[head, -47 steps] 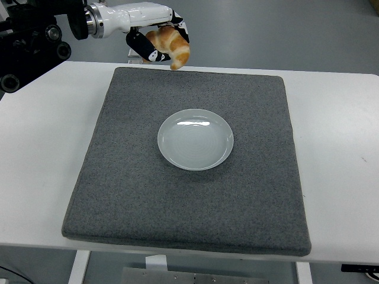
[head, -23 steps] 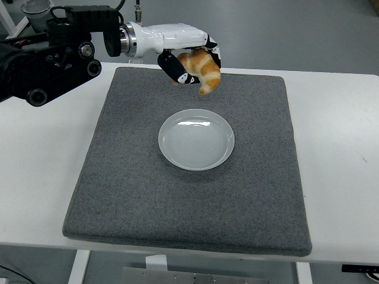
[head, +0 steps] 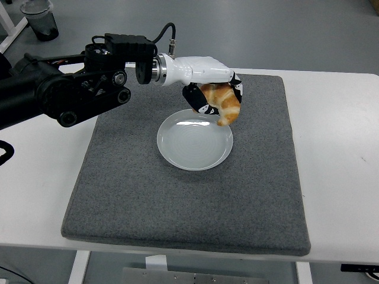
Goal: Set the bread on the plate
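A golden croissant [head: 223, 102] hangs in my left hand [head: 213, 97], whose black-and-white fingers are curled around it. The hand and the bread hover just above the far right rim of a round white plate [head: 194, 142]. The plate lies on a dark grey mat [head: 130, 189] near its middle and holds nothing. My left arm [head: 89, 92] reaches in from the left edge over the mat's far left corner. My right arm is out of the picture.
The grey mat covers most of the white table [head: 337, 136]. A dark bucket [head: 40, 18] stands on the floor at the far left, beyond the table.
My left hand has carried the croissant from beyond the mat's far edge forward and to the right, and lower, until it hangs over the plate's far rim.
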You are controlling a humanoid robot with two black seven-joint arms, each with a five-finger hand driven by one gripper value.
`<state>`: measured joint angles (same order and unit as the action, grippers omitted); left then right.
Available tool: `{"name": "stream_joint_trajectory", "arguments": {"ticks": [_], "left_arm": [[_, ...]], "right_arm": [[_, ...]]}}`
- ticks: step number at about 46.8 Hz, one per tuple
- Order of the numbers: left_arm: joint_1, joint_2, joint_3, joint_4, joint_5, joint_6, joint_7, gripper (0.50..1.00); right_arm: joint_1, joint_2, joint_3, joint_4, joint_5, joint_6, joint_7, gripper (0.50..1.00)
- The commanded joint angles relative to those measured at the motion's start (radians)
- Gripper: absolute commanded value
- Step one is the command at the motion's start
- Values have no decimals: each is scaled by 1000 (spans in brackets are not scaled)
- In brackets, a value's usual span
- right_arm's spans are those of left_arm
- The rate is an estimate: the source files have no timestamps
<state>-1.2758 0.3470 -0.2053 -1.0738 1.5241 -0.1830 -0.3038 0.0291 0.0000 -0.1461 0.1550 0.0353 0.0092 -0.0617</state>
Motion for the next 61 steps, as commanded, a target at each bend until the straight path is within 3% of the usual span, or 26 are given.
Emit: {"name": "stream_joint_trajectory", "arguments": {"ticks": [1, 26, 37, 61], "left_arm": [[15, 0, 7, 0, 19, 2, 0, 500], [122, 0, 29, 6, 136, 30, -1, 500], [138, 1, 60, 11, 136, 63, 0, 500], [158, 0, 60, 29, 134, 65, 3, 500]], "right_arm": [[0, 0, -1, 0, 0, 0, 0, 932], [0, 0, 0, 0, 0, 0, 0, 930], [0, 0, 0, 0, 0, 0, 0, 932], [0, 0, 0, 0, 0, 0, 0, 930]]}}
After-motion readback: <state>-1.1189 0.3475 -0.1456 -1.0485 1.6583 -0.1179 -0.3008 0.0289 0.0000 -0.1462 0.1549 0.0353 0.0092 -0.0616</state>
